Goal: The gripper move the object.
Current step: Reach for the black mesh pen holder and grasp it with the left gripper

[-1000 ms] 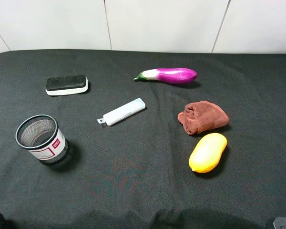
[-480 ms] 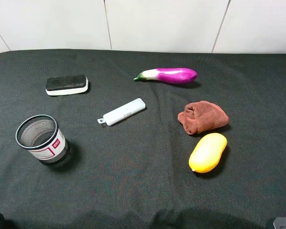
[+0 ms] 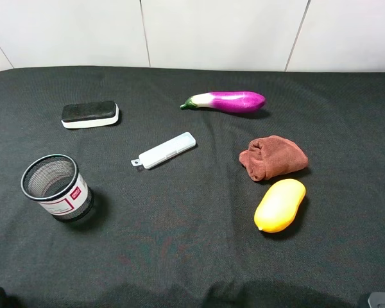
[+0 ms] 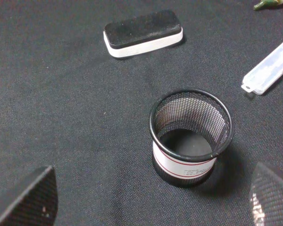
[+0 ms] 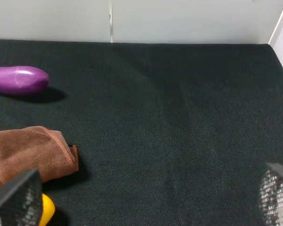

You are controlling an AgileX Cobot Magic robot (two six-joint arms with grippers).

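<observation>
The black wire-mesh pen cup [image 3: 56, 188] with a white, red-bordered label stands upright and empty at the front left of the black cloth. In the left wrist view the cup [image 4: 190, 136] sits just ahead of my left gripper [image 4: 151, 205], apart from it. The gripper's dark mesh-patterned fingertips [image 4: 30, 197] show wide apart at the frame's lower corners, open and empty. My right gripper [image 5: 146, 197] is also open and empty, high over the right side of the cloth, near the brown cloth [image 5: 30, 153].
A black-and-white eraser block [image 3: 90, 114] lies behind the cup. A pale plastic case [image 3: 164, 150] lies mid-table. A purple eggplant [image 3: 228, 101], a crumpled brown cloth [image 3: 273, 157] and a yellow mango [image 3: 280, 205] lie on the right. White wall panels stand behind.
</observation>
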